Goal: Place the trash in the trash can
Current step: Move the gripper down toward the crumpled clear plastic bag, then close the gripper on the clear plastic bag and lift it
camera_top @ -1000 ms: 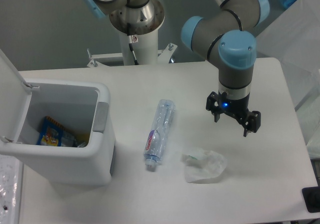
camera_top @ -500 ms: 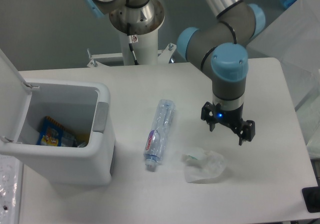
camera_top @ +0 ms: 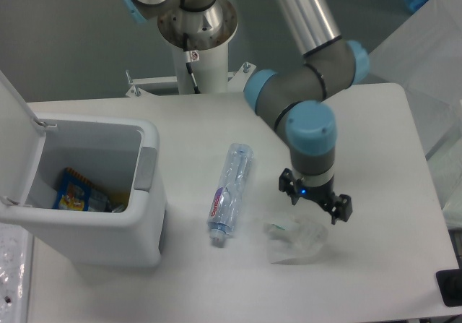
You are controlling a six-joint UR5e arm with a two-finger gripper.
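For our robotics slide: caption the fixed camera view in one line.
Open end effector above crumpled wrapper, crushed bottle beside it, open trash can at left.

The trash can [camera_top: 86, 214] has its raised lid [camera_top: 16, 131] cut off by the left edge, and its walls hide most of what lies inside. The pincer [camera_top: 315, 204] is just clear of the wrapper's [camera_top: 297, 239] upper edge. A dark object [camera_top: 450, 287] at the lower right corner is cropped beyond recognition.
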